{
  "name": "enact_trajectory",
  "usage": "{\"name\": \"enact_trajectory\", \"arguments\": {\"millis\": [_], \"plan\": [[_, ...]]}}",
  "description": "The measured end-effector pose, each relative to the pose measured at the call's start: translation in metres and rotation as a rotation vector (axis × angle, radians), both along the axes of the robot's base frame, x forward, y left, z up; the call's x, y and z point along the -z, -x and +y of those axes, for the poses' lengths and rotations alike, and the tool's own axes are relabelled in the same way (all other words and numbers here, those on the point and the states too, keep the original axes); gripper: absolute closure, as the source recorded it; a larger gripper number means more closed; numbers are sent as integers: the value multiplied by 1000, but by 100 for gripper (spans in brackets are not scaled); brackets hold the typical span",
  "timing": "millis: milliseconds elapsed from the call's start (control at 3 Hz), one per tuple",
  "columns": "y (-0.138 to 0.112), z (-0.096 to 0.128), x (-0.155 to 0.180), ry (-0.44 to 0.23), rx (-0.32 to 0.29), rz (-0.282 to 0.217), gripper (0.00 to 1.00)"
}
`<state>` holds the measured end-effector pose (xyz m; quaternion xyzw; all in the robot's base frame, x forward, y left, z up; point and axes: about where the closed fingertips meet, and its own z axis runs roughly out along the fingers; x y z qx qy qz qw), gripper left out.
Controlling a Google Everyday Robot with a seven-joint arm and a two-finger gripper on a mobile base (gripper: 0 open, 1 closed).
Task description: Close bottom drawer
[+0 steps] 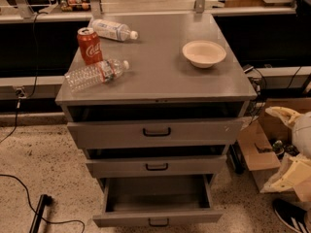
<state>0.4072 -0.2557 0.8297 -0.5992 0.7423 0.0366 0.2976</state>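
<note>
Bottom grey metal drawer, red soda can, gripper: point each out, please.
Bottom grey metal drawer (158, 215): camera view, middle of its pulled-out front panel.
Red soda can (90, 46): camera view, middle of its side.
Gripper (285, 114): camera view, right of the cabinet (160, 69), on its cream tip.

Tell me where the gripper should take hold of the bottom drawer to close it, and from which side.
Take the bottom drawer at the middle of its front panel, by the small black bar handle. Come from the front: the drawer stands pulled out toward the camera, so a centred push should slide it straight in. The gripper is at the right, beside the cabinet.
</note>
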Motion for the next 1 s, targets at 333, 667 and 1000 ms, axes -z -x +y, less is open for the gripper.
{"name": "enact_trajectory", "arguments": {"millis": [333, 667, 1000], "plan": [[-4, -1, 22, 53, -1, 65, 0], [3, 5, 80, 16, -9, 122, 0], [4, 2, 132, -128, 30, 34, 0]]}}
